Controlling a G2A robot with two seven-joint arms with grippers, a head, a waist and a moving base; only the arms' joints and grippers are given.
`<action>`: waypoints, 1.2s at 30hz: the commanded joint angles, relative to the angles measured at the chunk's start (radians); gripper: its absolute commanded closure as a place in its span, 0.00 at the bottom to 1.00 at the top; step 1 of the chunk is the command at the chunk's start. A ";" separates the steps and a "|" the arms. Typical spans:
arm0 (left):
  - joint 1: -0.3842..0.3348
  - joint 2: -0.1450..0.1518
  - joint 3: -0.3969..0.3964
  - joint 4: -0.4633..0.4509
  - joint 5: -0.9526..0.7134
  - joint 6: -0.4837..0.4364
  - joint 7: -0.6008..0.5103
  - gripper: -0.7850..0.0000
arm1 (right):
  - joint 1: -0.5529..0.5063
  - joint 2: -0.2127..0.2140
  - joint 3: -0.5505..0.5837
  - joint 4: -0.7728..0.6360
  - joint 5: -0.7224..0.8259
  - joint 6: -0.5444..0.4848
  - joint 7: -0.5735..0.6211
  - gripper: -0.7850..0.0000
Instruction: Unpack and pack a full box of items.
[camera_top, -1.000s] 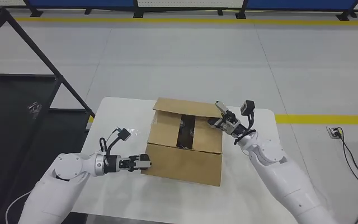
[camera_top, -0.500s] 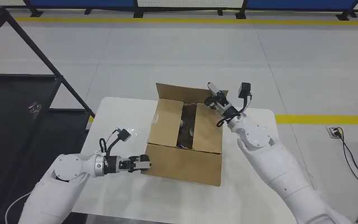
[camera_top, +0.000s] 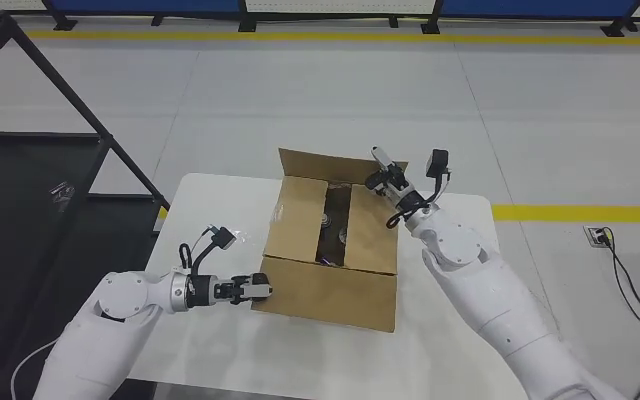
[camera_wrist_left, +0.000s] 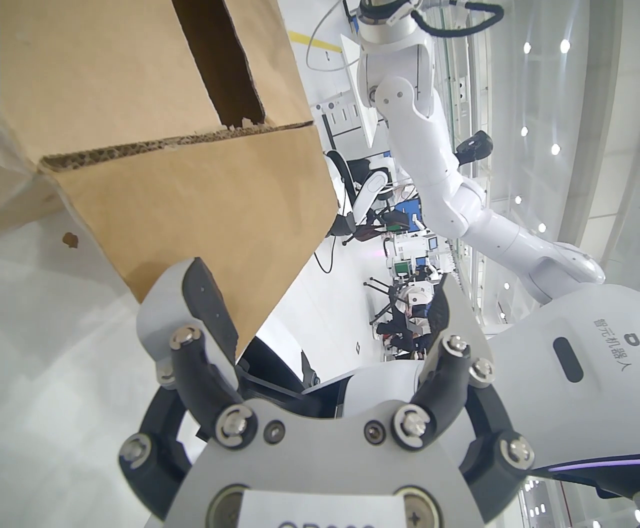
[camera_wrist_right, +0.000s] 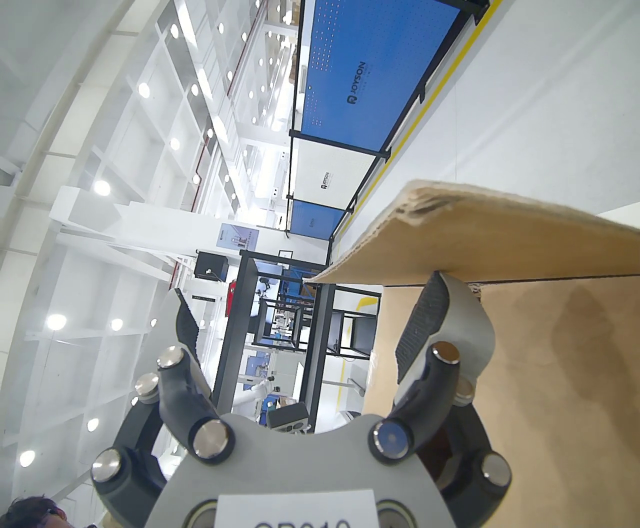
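White rectangular table (camera_top: 205, 205), top view: brown cardboard box (camera_top: 330, 295) at centre, top flaps part-open, left gripper (camera_top: 260, 290) at its near-left corner, right gripper (camera_top: 378, 170) at the raised far-right flap; left wrist view: jaws spread wide, one finger (camera_wrist_left: 207, 300) just beside the box corner; right wrist view: jaws spread wide, one pad (camera_wrist_right: 425, 320) against the flap.
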 joint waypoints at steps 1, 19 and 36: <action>-0.003 -0.001 0.006 -0.004 0.006 0.002 0.000 0.00 | 0.025 -0.017 -0.010 0.024 0.009 0.007 -0.030 0.00; 0.053 0.007 -0.032 -0.028 0.003 -0.013 0.030 0.00 | 0.287 -0.243 -0.146 0.585 0.025 0.060 -0.194 0.00; 0.076 0.016 -0.109 -0.040 -0.045 -0.036 0.102 0.00 | 0.294 -0.308 -0.115 0.730 -0.009 -0.064 -0.219 0.00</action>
